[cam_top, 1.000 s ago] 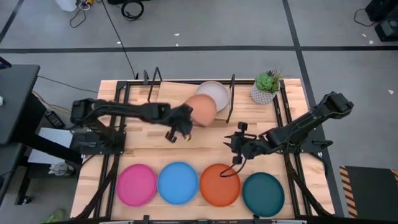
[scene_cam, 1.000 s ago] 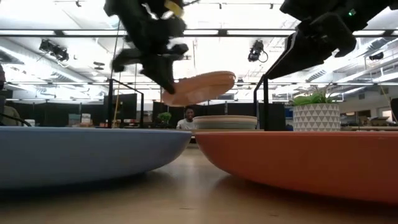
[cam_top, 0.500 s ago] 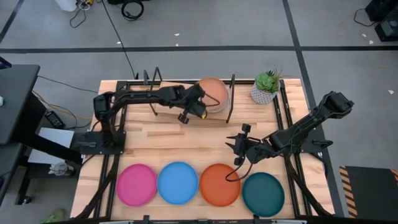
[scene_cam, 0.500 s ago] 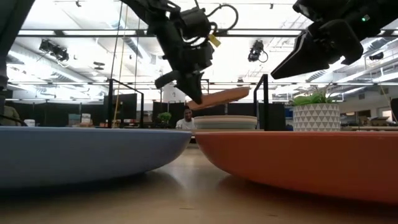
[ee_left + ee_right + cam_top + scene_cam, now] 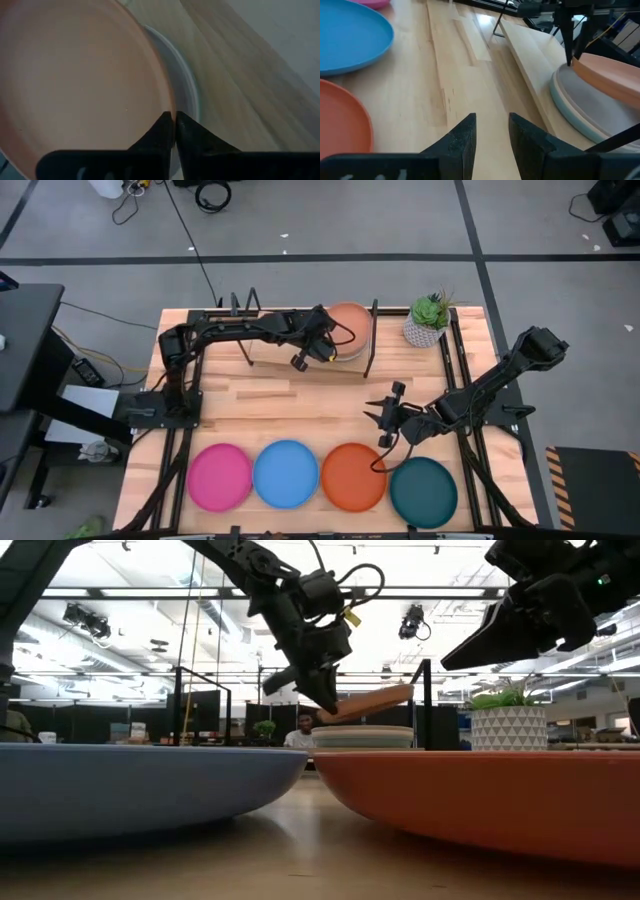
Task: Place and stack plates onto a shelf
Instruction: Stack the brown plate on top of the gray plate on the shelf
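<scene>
Magenta plate (image 5: 220,477), blue plate (image 5: 286,473), orange plate (image 5: 354,476), dark teal plate (image 5: 423,491) rowed nearest, right gripper (image 5: 388,416) spread just behind orange plate, left gripper (image 5: 328,348) pinching tilted cream-pink plate (image 5: 348,328) over shelf (image 5: 268,344) stack, potted plant (image 5: 428,319) beside shelf.

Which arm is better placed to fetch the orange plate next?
Right. The right gripper is open and hovers just behind the orange plate. The left gripper is shut on the cream-pink plate, tilted over the stack on the shelf.

plates (image 5: 286,473): smooth matt plastic | shelf (image 5: 532,50): pale wood | rods (image 5: 372,340): black metal
</scene>
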